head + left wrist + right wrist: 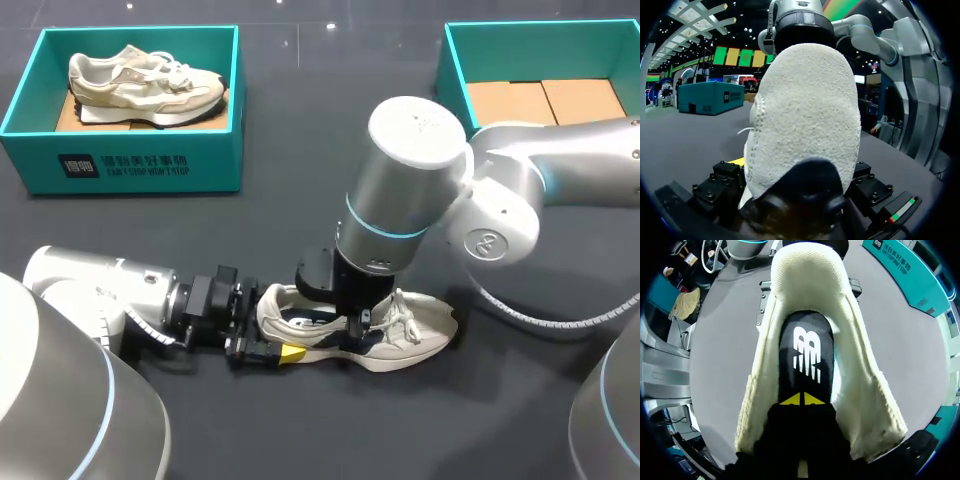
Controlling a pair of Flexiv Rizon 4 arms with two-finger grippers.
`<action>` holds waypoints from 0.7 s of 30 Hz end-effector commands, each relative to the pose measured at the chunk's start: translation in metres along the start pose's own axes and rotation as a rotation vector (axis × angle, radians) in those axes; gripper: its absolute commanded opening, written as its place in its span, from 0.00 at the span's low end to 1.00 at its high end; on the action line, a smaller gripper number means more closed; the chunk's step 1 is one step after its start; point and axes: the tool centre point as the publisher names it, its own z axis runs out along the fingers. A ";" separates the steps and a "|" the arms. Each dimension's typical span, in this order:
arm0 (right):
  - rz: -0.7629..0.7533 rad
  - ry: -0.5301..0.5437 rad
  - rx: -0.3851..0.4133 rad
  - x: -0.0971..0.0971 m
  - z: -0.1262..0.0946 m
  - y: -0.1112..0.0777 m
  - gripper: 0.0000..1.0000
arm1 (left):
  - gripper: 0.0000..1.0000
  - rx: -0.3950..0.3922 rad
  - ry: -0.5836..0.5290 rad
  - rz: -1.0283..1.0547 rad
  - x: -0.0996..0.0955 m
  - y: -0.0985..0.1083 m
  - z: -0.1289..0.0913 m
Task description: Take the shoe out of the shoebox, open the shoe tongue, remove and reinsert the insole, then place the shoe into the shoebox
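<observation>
left jaws: clamped on the heel of the cream suede trainer (415, 335), which sat on the dark worktop (300, 200) | right jaws: tips closed together inside the trainer's opening, on its black insole (807, 355)

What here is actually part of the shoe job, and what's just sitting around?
In use: shoe on the table, its insole, left claw, right claw, and probably the empty shoebox.
Sitting around: second shoe, inside a second shoebox.

Jaws closed; left arm (90, 290) low, right arm (410, 180) above.
</observation>
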 end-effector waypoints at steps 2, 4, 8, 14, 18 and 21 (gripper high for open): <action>-0.008 -0.029 -0.047 0.006 -0.010 -0.014 0.00 | 0.00 -0.001 -0.003 -0.001 0.000 0.000 0.000; -0.008 -0.036 -0.061 0.005 -0.013 -0.015 0.00 | 0.00 -0.001 -0.003 -0.001 0.000 0.000 0.000; -0.035 -0.061 -0.102 0.002 -0.021 -0.015 0.00 | 0.00 -0.001 -0.003 -0.001 0.000 0.000 0.000; -0.094 -0.054 -0.156 -0.005 -0.027 -0.010 0.00 | 0.00 -0.001 -0.003 -0.001 0.000 0.000 0.000; -0.125 -0.056 -0.206 -0.006 -0.030 -0.009 0.00 | 0.00 -0.001 -0.003 -0.001 0.000 0.000 0.000; -0.148 -0.060 -0.235 -0.007 -0.032 -0.009 0.00 | 0.00 -0.001 -0.003 -0.001 0.000 0.000 0.000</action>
